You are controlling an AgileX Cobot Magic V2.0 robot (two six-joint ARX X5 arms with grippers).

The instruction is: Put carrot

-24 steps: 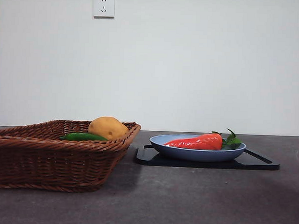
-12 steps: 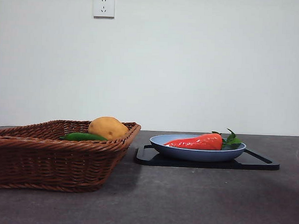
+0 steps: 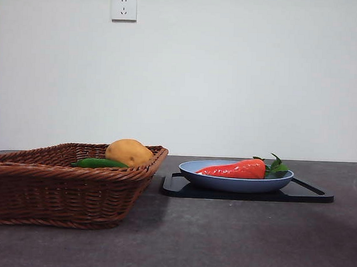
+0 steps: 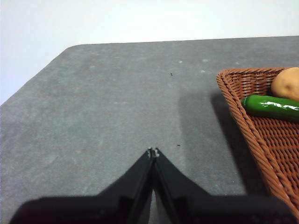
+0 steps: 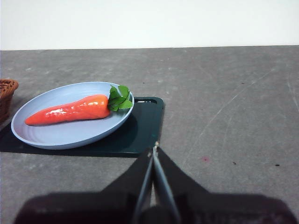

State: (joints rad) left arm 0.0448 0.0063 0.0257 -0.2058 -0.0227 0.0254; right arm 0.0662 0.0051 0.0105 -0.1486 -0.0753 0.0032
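The carrot is glossy red-orange with green leaves at its thick end. It lies on a blue plate that stands on a black board. In the right wrist view the carrot lies on the plate, apart from my right gripper, which is shut and empty above the table beside the board. My left gripper is shut and empty over bare table, beside the wicker basket. Neither gripper shows in the front view.
The brown wicker basket stands at the left and holds a tan potato and a dark-green vegetable. Both also show in the left wrist view, the potato and the green vegetable. A white wall stands behind the grey table.
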